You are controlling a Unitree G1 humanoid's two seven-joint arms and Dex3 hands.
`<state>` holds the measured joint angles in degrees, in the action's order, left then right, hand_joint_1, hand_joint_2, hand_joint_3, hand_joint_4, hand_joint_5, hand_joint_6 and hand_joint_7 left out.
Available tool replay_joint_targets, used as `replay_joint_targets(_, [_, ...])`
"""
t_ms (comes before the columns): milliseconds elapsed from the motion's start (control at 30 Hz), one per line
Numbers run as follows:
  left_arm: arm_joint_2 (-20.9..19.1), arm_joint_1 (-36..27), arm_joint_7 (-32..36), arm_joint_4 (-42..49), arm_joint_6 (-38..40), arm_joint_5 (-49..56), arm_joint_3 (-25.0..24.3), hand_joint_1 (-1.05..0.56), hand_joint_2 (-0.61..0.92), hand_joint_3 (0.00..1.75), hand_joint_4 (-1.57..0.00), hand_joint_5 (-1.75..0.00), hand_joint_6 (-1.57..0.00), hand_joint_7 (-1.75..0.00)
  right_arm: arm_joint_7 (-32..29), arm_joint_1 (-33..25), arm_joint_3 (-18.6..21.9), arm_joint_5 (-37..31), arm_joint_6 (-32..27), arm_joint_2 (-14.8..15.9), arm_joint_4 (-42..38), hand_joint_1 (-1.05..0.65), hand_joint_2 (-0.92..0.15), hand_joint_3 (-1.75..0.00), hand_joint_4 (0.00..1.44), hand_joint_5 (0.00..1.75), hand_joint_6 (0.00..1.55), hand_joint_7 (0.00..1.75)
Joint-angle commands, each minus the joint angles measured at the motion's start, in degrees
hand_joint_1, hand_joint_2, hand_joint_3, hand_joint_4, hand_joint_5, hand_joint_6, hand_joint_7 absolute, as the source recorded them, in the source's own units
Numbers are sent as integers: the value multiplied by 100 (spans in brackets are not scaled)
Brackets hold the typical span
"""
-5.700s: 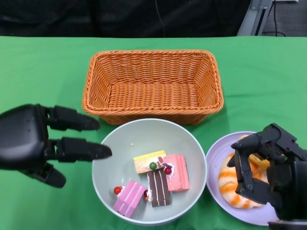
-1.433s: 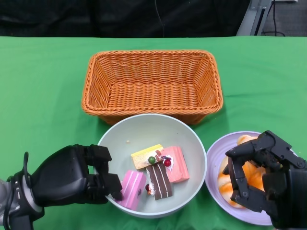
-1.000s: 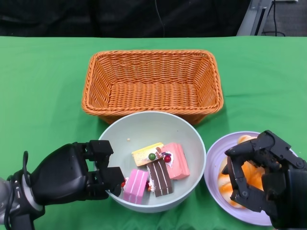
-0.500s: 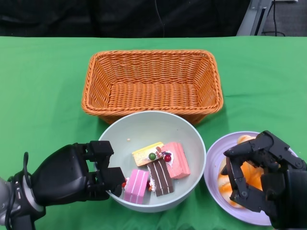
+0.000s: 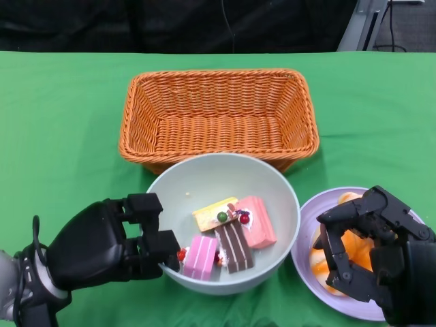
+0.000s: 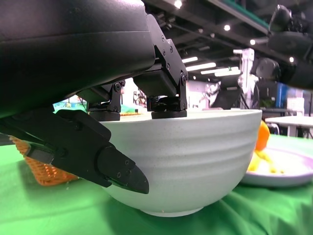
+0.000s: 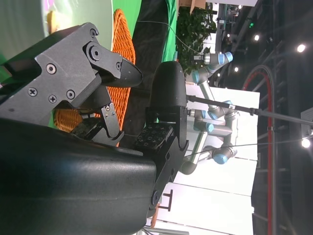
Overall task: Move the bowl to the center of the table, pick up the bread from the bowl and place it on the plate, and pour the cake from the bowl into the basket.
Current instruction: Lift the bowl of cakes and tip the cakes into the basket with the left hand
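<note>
The desk (image 5: 61, 116) is covered with green cloth. An orange wicker basket (image 5: 219, 117) stands at its far centre. Just in front of the basket sits the pale grey-green bowl (image 5: 204, 194), its far rim close against the basket's near wall. The left hand (image 5: 102, 245) grips the bowl's left rim: its fingers (image 6: 166, 93) hook over the rim while the thumb presses the outer wall. A lilac plate (image 5: 306, 225) lies just right of the bowl and carries the orange-glazed bread (image 5: 325, 262). The right hand (image 5: 378, 252) hovers over the plate, fingers curled narrowly above the bread, not touching it. Inside the bowl lie the cake pieces (image 5: 231, 228): yellow, pink and chocolate-striped slices.
</note>
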<state>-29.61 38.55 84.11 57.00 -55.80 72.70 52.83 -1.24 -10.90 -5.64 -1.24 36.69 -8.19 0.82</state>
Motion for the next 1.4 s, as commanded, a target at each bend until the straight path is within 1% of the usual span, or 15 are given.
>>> replay_joint_targets(33, [-12, 51, 337, -42, -234, -328, -275, 3, 47, 99, -83, -156, -74, -144, -44, -4, 56, -10, 6, 38, 16, -7, -51, -99, 77, 150, 77, 115])
replay_joint_targets(67, [-12, 34, 332, -69, -331, -409, -348, 1, 45, 115, -83, -156, -71, -147, -34, 0, 60, -5, -2, 52, 15, -6, -51, -99, 77, 149, 77, 115])
replay_joint_targets(100, [-16, 22, 337, -104, -412, -471, -409, 0, 46, 120, -82, -156, -69, -148, -26, 3, 65, -2, -11, 65, 16, -6, -51, -99, 77, 149, 77, 115])
replay_joint_targets(233, [-47, -42, 235, -286, -577, -647, -645, -2, 52, 119, -80, -152, -65, -148, -22, 23, 81, 3, -29, 93, 23, -5, -52, -99, 77, 149, 77, 115])
replay_joint_targets(367, [-51, -96, 167, -389, -609, -697, -791, -2, 49, 124, -81, -153, -66, -147, -77, 34, 98, -13, 1, 58, 12, -4, -51, -100, 78, 148, 78, 115])
replay_joint_targets(467, [-43, -132, 166, -446, -648, -715, -876, -2, 49, 120, -81, -152, -68, -143, -73, 31, 97, 9, 11, 61, 5, -6, -51, -98, 79, 147, 79, 113])
replay_joint_targets(567, [-18, -177, 126, -493, -843, -826, -1019, -3, 52, 111, -84, -148, -72, -136, -31, 32, 92, 36, -6, 111, 0, -8, -54, -94, 79, 148, 78, 112])
replay_joint_targets(667, [11, -186, 32, -550, -997, -934, -1163, -4, 53, 108, -87, -145, -75, -133, -71, 66, 114, -13, 35, 98, -68, -9, -54, -92, 80, 148, 79, 112])
replay_joint_targets(800, [48, -186, -246, -632, -1138, -1103, -1371, -3, 51, 113, -90, -144, -77, -133, -49, 115, 122, -20, 53, 125, -149, -10, -55, -91, 80, 148, 79, 112])
replay_joint_targets(967, [199, -181, -1034, -688, -1187, -1599, -1748, -2, 47, 122, -90, -147, -79, -138, -10, 135, 102, 44, 74, 118, -246, -10, -55, -90, 80, 147, 79, 112])
replay_joint_targets(1033, [293, -140, -1393, -641, -1259, -1833, -1886, -3, 45, 128, -87, -151, -78, -142, 24, 152, 94, 69, 120, 120, -314, -9, -55, -90, 80, 147, 79, 112])
replay_joint_targets(1133, [477, -47, -2079, -496, -1449, -2322, -2104, -2, 48, 124, -84, -156, -76, -143, 3, 169, 93, 20, 221, 88, -422, -9, -54, -90, 80, 147, 79, 113])
replay_joint_targets(1267, [772, 118, -2965, -259, -1556, -2907, -2390, -3, 49, 124, -75, -169, -74, -146, -19, 211, 106, -16, 327, 77, -586, -10, -54, -90, 80, 147, 79, 114])
replay_joint_targets(1400, [989, 232, -3635, -119, -1551, -3243, -2656, -3, 50, 122, -71, -174, -72, -147, -50, 261, 130, -35, 413, 61, -724, -10, -54, -90, 80, 148, 79, 114])
